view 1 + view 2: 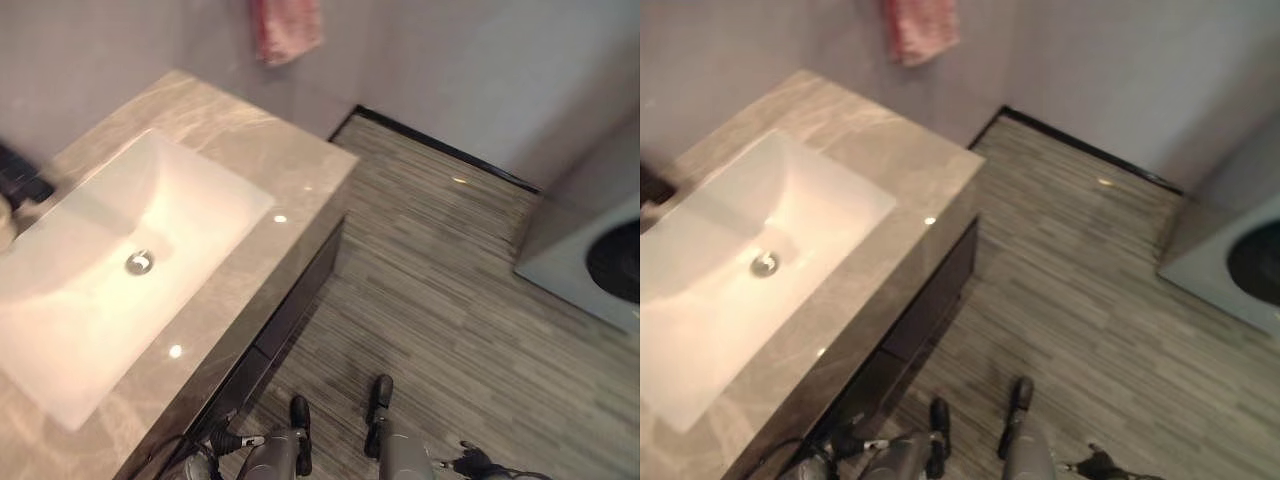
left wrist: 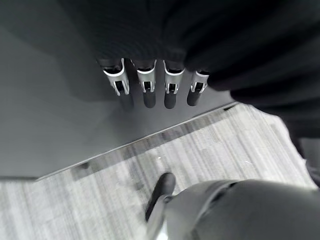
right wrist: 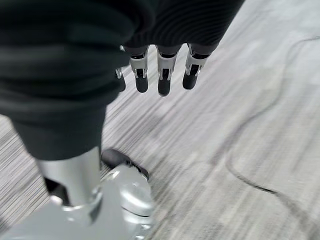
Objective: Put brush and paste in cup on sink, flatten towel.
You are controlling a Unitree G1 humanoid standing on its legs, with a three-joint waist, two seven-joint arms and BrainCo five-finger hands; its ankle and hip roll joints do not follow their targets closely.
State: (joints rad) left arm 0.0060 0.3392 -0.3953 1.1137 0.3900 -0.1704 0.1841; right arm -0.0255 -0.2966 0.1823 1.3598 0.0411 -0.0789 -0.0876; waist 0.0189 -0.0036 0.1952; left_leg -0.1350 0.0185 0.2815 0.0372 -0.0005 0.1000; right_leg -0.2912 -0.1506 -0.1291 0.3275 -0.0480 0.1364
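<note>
A pink towel (image 1: 287,28) hangs bunched on the grey wall above the far end of the counter. The white sink basin (image 1: 120,240) is set in a beige marble counter (image 1: 290,170) on my left. A dark fixture (image 1: 22,180) sits at the basin's left edge, with a pale rounded thing (image 1: 5,222) beside it that I cannot make out. My left hand (image 2: 145,82) hangs beside the dark cabinet front, fingers straight and holding nothing. My right hand (image 3: 164,70) hangs over the floor, fingers straight and holding nothing.
Striped grey floor (image 1: 440,300) stretches from the counter to the right. A grey machine with a round dark door (image 1: 605,262) stands at the right edge. The dark cabinet front (image 1: 300,300) drops below the counter's edge.
</note>
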